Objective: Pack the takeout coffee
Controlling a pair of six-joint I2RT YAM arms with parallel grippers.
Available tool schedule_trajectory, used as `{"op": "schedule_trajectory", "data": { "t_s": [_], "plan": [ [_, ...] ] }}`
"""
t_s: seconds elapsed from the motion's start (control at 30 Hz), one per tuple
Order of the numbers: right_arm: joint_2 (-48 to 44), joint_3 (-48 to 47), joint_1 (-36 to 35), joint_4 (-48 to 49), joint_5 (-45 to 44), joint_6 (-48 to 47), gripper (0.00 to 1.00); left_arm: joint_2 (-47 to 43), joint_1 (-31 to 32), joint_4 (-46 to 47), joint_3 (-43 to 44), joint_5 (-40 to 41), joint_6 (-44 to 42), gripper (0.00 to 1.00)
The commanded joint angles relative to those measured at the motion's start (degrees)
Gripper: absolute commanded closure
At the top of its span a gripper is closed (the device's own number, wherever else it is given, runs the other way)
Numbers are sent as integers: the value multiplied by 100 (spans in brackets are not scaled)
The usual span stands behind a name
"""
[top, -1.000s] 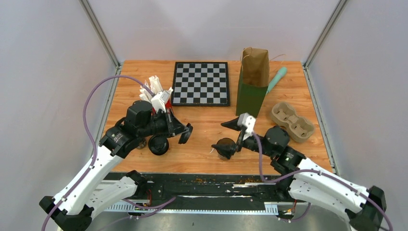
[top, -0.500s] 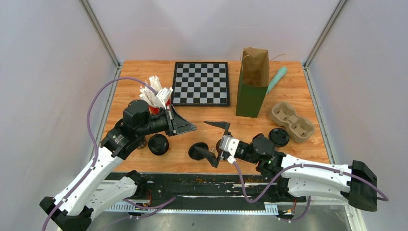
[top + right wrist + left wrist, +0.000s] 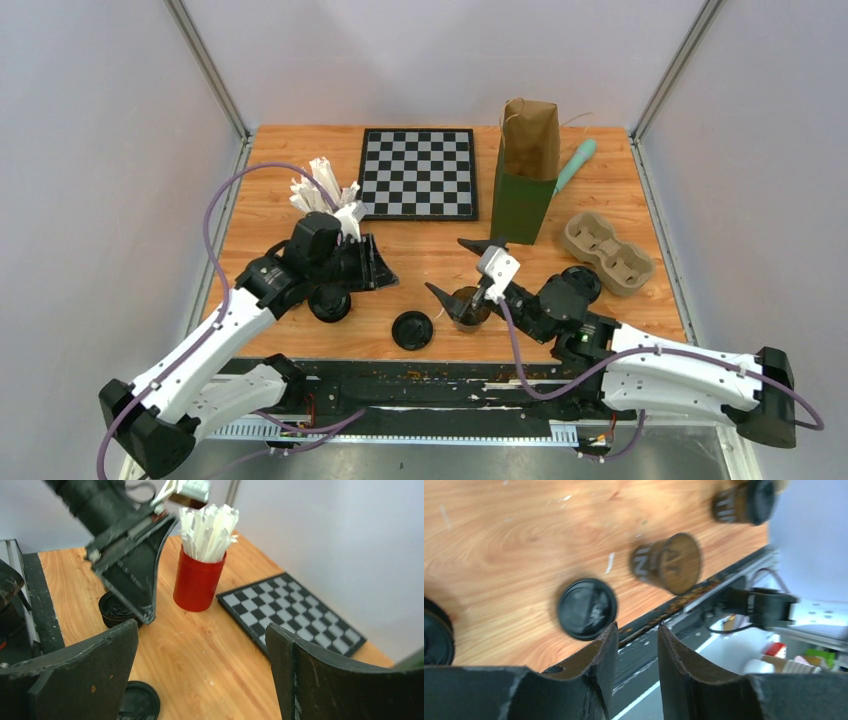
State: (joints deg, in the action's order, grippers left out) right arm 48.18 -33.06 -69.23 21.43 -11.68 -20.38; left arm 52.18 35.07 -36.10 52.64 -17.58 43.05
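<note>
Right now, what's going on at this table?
Two robot arms are packing takeout coffee. The right claw hangs wide open at a cup with no lid; a loose lid lies beside it. The left claw, slightly open and empty, hovers by a lidded cup. A third cup waits to the right, outside the paper bag.

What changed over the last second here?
A black lid now lies loose on the table, left of an uncovered coffee cup; a second ago that cup was already open. The right gripper swept left and back, open throughout. The left gripper went from shut to open, holding nothing. The paper bag, chessboard, cup carrier and other lidded cup stayed put.
</note>
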Motion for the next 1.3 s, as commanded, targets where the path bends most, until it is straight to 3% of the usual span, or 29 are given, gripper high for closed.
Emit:
{"op": "schedule_trajectory", "data": {
  "t_s": [0.0, 0.13, 0.27, 0.43, 0.93, 1.0, 1.27],
  "plan": [
    [-507, -524, -24, -1823, -1025, 1729, 3, 382, 332, -164, -358, 741, -520, 56],
    [-801, -804, -24, -2940, -1641, 2910, 3, 1173, 727, -10, -413, 1194, -687, 55],
    [-1109, -851, -24, -3570, -1683, 3336, 3, 1859, 905, 127, -439, 1682, -886, 55],
    [-1541, -868, -28, -4011, -1916, 3538, 4, 2378, 1054, 861, -647, 1451, -1093, 51],
    [-1808, -905, -22, -4499, -2172, 3690, 4, 3454, 1359, 902, -562, 2019, -1453, 48],
    [-1804, -887, -21, -4483, -2165, 3708, 4, 3513, 1393, 894, -563, 2022, -1451, 53],
    [-1655, -756, -24, -4336, -1838, 3876, 4, 3130, 1424, 603, -381, 2070, -1361, 93]
  ]
}}
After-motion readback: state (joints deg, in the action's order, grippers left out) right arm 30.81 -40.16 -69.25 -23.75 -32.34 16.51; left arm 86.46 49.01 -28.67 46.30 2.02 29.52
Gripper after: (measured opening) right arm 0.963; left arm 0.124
